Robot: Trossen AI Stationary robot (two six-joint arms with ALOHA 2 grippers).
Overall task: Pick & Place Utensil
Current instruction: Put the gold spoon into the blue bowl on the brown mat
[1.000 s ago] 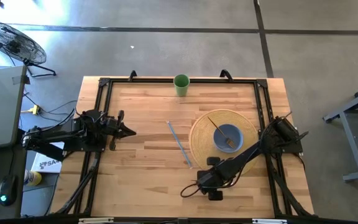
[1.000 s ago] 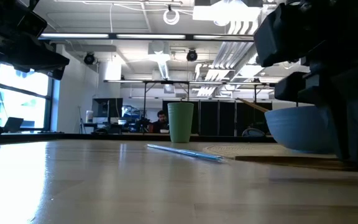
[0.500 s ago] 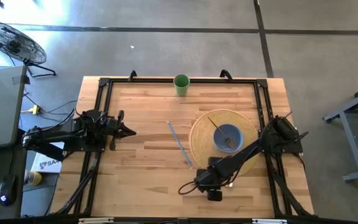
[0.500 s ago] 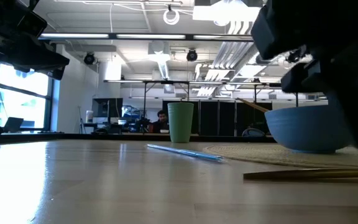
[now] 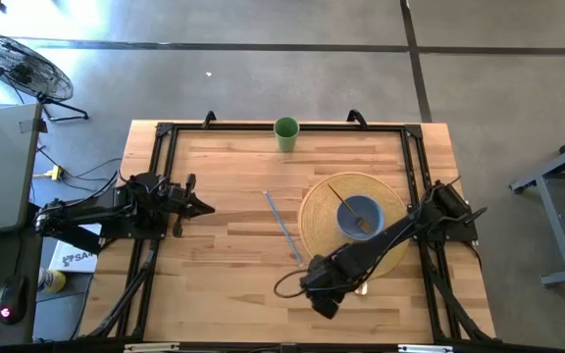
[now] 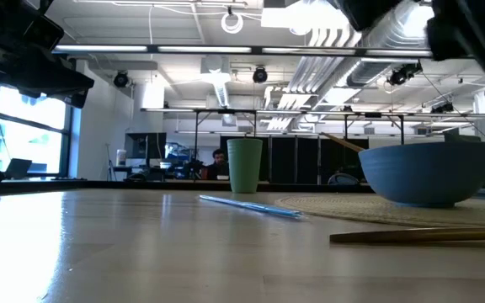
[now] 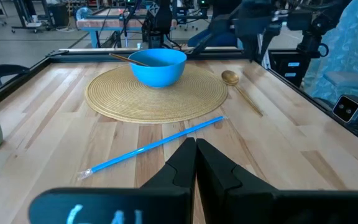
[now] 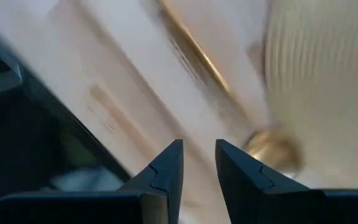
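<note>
A gold spoon lies flat on the wood beside the near edge of the round woven placemat; its bowl and its handle both rest on the table. My right gripper hovers above the spoon, narrowly open and holding nothing. In the high view the right gripper is near the table's near edge and its arm covers the spoon. My left gripper waits shut at the table's left side.
A blue bowl with a fork in it sits on the placemat. A blue straw lies left of the placemat, and a green cup stands at the far edge. Black frame rails run along the table's sides.
My right gripper has risen from table height toward the low view's top right corner. The gold spoon stays behind, lying free on the table by the placemat.
</note>
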